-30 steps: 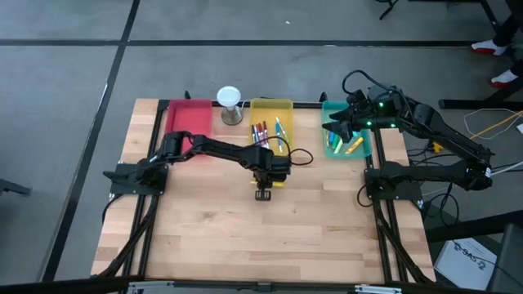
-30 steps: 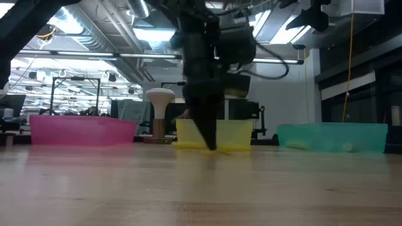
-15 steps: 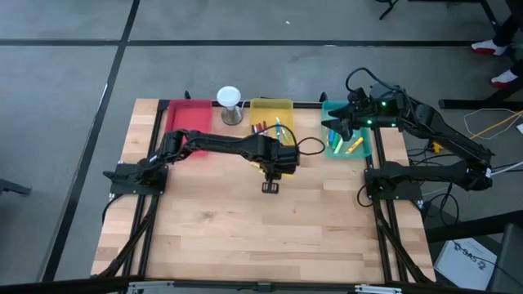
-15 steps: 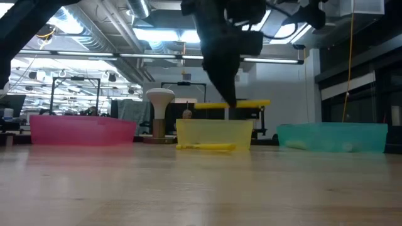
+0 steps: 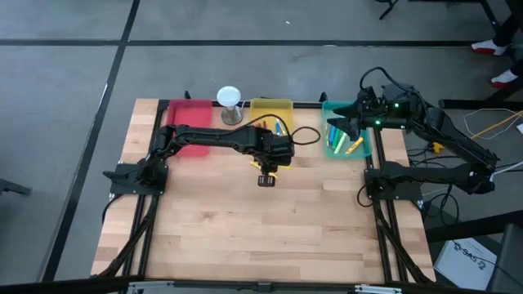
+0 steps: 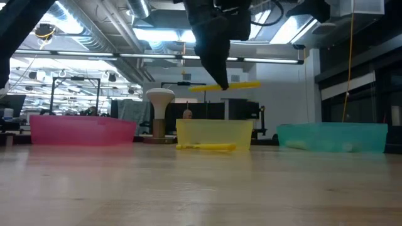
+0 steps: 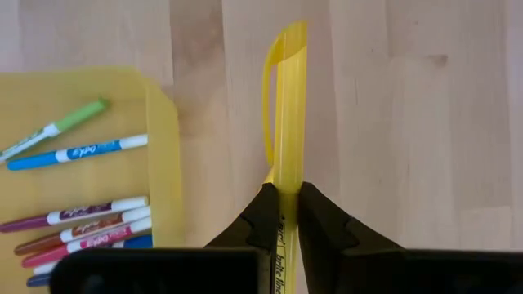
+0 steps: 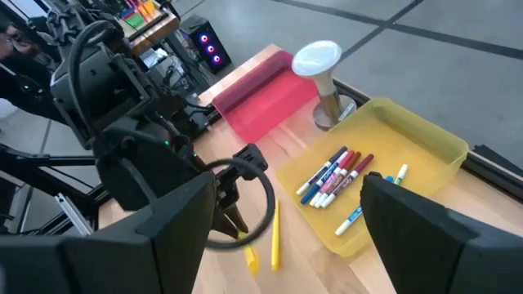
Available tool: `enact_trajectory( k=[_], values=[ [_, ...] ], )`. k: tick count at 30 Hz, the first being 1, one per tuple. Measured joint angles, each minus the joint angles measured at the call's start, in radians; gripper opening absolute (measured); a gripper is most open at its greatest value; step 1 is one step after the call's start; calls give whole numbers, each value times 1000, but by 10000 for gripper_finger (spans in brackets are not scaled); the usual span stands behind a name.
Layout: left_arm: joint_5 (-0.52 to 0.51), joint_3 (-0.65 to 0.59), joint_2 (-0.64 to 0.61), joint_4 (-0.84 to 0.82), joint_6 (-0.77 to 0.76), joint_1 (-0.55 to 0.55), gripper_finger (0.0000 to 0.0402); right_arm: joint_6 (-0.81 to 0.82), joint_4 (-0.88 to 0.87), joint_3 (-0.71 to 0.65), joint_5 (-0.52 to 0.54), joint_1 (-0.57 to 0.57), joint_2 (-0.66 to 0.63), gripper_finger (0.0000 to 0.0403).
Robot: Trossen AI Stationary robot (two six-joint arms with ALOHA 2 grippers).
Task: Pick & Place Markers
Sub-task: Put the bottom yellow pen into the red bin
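My left gripper [image 5: 267, 180] is shut on a yellow marker [image 6: 225, 86], high above the table just in front of the yellow tray [image 5: 271, 108]. Several markers [image 7: 78, 220] lie in that tray. Another yellow marker [image 6: 206, 147] lies flat on the table by the tray's near wall. My right gripper [image 5: 337, 126] hangs open and empty over the teal tray [image 5: 346, 110], which holds a few markers [image 5: 343, 145]. My left gripper pinches the yellow marker's barrel [image 7: 283, 181] between its two fingers, about midway along it in the low view [image 6: 221, 87]. The fingers come from above, slanting down, and lie across the marker. The marker hangs level, lifted clear of the table and tray.
A red tray [image 5: 189, 114] stands at the back left. A white-topped hourglass-like object [image 5: 230, 104] stands between the red and yellow trays. The wooden table [image 5: 261, 237] stretches bare toward its near edge.
My left gripper has risen from the table top with the yellow marker and moved a little toward the far edge. The marker has gone from table height to well above the yellow tray's rim, staying level. My right gripper has risen slightly.
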Motion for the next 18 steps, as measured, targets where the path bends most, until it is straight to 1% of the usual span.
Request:
enact_trajectory(
  k=[9, 13, 18],
  values=[
    [7, -156, -110, 157, -83, -2, 23, 10, 3, 0, 0, 0, -17, 298],
    [7, -235, -180, 252, -126, -8, 23, 2, 6, 0, -1, 0, -17, 298],
    [6, -344, -298, 399, -193, -7, 23, -4, 6, 0, -3, 1, -17, 298]
  ],
)
